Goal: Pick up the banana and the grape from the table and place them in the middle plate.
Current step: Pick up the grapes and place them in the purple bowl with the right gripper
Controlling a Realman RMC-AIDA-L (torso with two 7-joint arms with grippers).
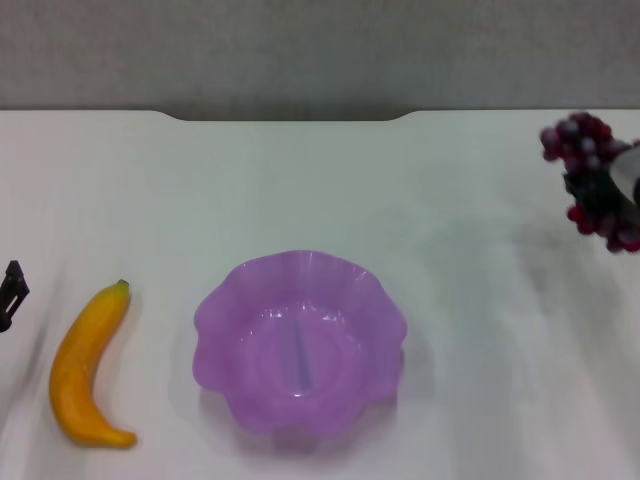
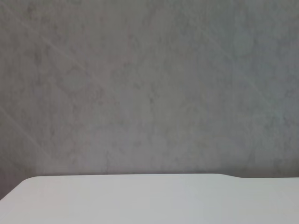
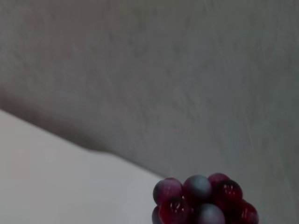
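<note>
Plain white counter (image 1: 450, 200) across nearly the whole head view, flat and matte, with only faint grey smudges of shadow near the left and right sides. Far edge dark, with a shallow notch (image 1: 290, 116) cut into its middle stretch. Beyond that edge, only a mottled grey backdrop (image 1: 300, 50), dull and featureless.

Near the front centre of the counter, the middle plate (image 1: 215, 325): translucent purple, wavy scalloped rim, sitting flat, nothing inside it. Just beside it on the robot's left, apart from the rim, the banana (image 1: 85, 370), lying flat on the white surface, curved, green stem tip pointing toward the far edge.

At the left border of the head view, near the banana but not touching it, a small dark piece of the left gripper (image 1: 12, 292), well above the counter; open or closed, cannot tell. From the left wrist camera, only a rounded corner of the white surface and the same grey backdrop behind.

At the far right, well apart from the plate, the right gripper (image 1: 608, 195), closed around the middle of the grape (image 1: 580, 142), with dark red-purple berries bulging out above and below the grip. Held clear of the counter. From the right wrist camera, the top of the bunch close up, glossy red and greyish berries against backdrop and counter edge.
</note>
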